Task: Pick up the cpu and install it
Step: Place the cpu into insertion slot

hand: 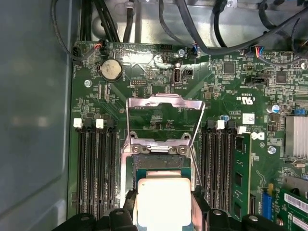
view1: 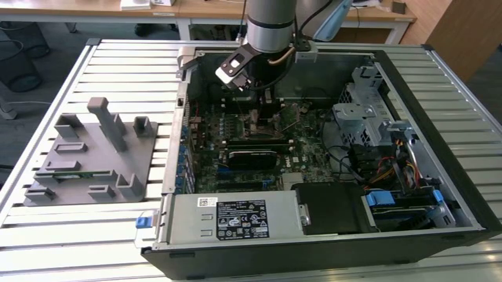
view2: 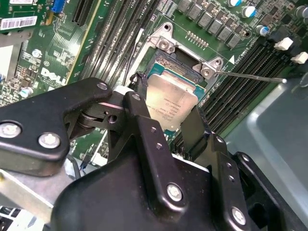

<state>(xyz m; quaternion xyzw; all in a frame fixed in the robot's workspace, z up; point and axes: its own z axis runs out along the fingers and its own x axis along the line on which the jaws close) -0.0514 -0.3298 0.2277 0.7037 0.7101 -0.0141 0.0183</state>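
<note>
cpu [hand: 163, 199] gripped in pincer [hand: 163, 211], over open socket [hand: 158, 161]

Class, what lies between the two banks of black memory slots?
In the first wrist view, the open socket with its metal frame raised, and the cpu, held in the jaws.

On the cpu [view2: 171, 103] in the second wrist view we find several lines of fine dark print on its metal top, too small for us to read. Further from the cpu, the green motherboard [view2: 43, 57] bears large white letters [view2: 54, 77] and a white barcode sticker [view2: 18, 23]. In the first wrist view a small white sticker [hand: 248, 118] sits to one side of the cpu. In the exterior view, well apart from the cpu, the power supply [view1: 196, 226] carries a black label [view1: 241, 219] of symbols and tiny print.
</note>
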